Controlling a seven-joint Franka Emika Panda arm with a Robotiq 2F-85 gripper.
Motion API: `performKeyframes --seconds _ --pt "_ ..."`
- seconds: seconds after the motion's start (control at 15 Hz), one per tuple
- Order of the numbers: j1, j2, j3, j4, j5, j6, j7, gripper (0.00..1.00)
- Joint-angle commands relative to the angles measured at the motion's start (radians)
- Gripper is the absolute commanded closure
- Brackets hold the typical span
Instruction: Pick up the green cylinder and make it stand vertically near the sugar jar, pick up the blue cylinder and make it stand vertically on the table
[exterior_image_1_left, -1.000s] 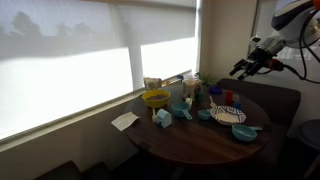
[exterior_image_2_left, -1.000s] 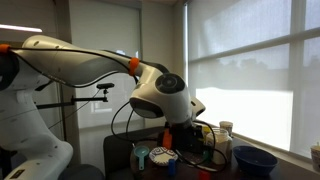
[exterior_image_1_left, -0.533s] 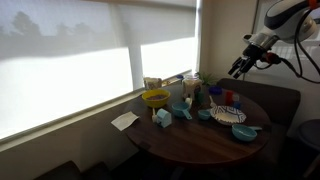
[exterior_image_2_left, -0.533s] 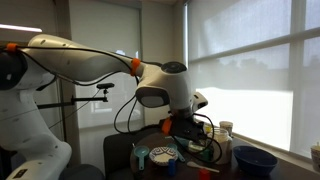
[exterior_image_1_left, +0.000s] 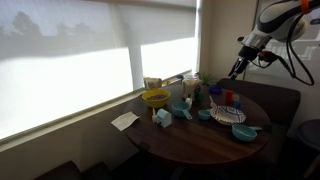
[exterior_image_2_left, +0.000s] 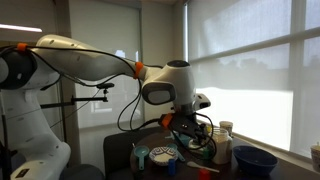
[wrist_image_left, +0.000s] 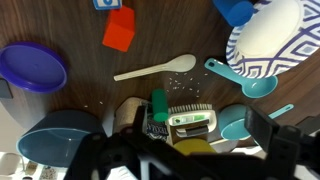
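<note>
Gripper (exterior_image_1_left: 237, 68) spread wide, empty, raised above round table (exterior_image_1_left: 190, 142), green cylinder (wrist_image_left: 158, 104) near white spoon (wrist_image_left: 150, 70).

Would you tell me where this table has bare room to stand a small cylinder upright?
In an exterior view, the widest bare wood is the table's camera-side edge, between the white paper and the patterned plate. In the wrist view, a smaller patch lies between the red block and that plate. It is crowded around the yellow bowl.
</note>
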Motion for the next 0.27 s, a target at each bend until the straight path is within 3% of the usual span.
performKeyframes --seconds 0.0,0.2 --pt "0.033 0.001 -0.029 0.002 -0.012 0.001 0.011 0.00" --pt "0.038 0.001 -0.037 0.002 -0.011 0.001 0.010 0.00"
